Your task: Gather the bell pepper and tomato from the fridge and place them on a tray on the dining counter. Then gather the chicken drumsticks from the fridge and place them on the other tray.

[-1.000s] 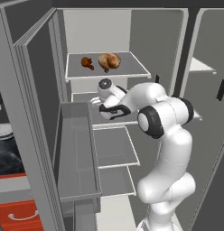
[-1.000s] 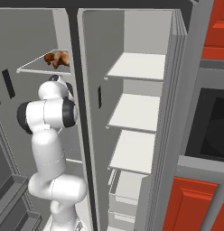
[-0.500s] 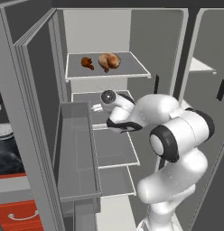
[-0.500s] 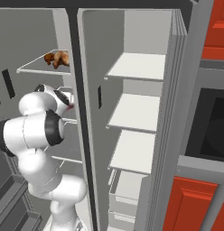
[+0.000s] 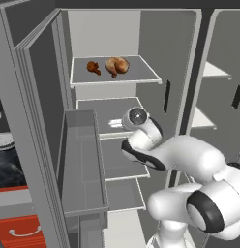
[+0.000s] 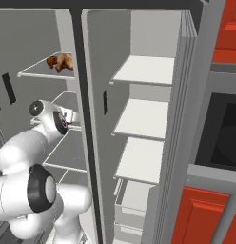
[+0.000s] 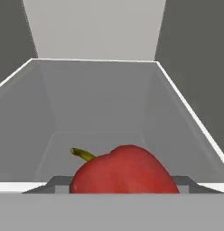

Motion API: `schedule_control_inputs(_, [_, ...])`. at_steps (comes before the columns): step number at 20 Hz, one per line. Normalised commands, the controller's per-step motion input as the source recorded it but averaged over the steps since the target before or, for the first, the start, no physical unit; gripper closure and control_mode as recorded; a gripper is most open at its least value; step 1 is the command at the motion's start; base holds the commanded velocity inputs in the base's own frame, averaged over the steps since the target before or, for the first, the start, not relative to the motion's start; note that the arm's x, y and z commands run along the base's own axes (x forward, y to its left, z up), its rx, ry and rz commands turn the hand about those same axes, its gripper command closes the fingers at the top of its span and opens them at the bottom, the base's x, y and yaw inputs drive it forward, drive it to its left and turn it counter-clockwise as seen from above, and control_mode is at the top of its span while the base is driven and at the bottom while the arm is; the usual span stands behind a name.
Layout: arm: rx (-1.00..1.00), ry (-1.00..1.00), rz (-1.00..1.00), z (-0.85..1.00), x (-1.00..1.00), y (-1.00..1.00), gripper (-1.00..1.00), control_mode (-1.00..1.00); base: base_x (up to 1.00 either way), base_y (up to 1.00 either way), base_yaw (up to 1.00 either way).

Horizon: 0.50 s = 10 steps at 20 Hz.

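A red bell pepper [image 7: 125, 169] with a yellow-green stem sits between my gripper's [image 7: 120, 184] two dark fingertips, just above a pale grey shelf inside the fridge [image 5: 35, 121]. The gripper is shut on it. From the right base view, the gripper [image 6: 67, 118] is at the front of the second shelf with a sliver of red pepper [image 6: 68, 124] in it. One shelf higher lie the chicken drumsticks, a dark red-brown one [image 5: 93, 67] and a pale tan one [image 5: 117, 64]. The tomato and both trays are out of view.
The left fridge door [image 5: 83, 164] stands open with a deep grey bin close to my arm. A dark centre post [image 6: 84, 119] divides the fridge; the right half has bare pale shelves [image 6: 143, 69]. Red cabinets [image 6: 205, 214] stand at the right.
My hand has come down and back a little from the second shelf, and the elbow has swung low and to the right. The drumsticks have not moved.
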Motion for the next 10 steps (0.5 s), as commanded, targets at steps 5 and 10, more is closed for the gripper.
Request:
schedule_control_inputs(5, [0.02, 0.25, 0.00, 1.00, -0.68, -0.15, 1.00, -1.00, 0.00, 0.00, 0.00])
schedule_control_inputs(10, [0.00, 0.19, 0.00, 0.80, -0.84, -0.18, 1.00, -1.00, 0.00, 0.00, 0.00])
